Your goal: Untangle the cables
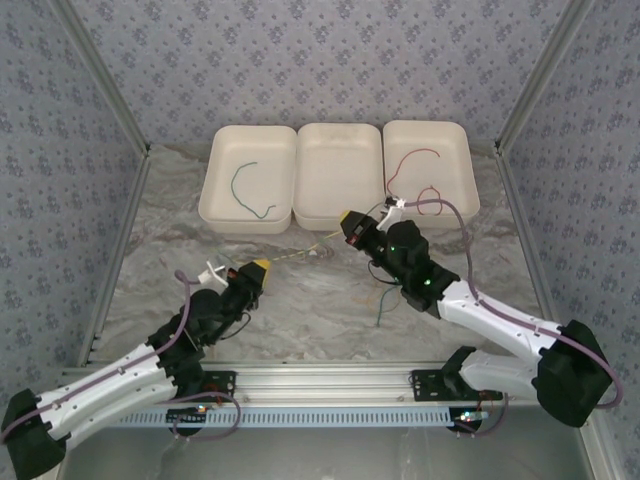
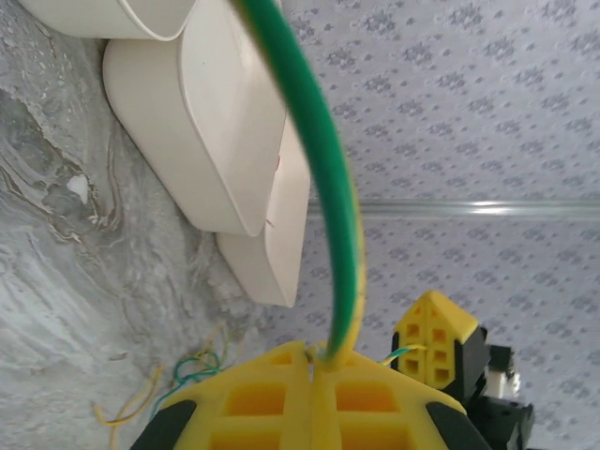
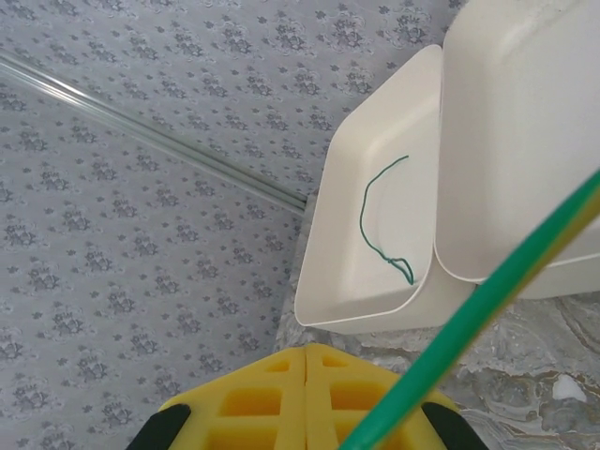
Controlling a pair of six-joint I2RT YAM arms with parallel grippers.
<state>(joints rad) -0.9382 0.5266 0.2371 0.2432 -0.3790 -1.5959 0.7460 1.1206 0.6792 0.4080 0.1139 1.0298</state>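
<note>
White trays (image 1: pixel 340 175): no readable text
Arms: no readable labels
Wallpaper (image 1: pixel 320 60): floral pattern, no lettering

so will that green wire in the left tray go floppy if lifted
Probably floppy: the green wire lies in a loose curve in the left tray. Likely very light, being thread-thin, so it could slip from a pinch.

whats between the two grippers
A thin yellow-green wire stretches from the left gripper toward the right gripper, above the table; the top view shows it.
</note>
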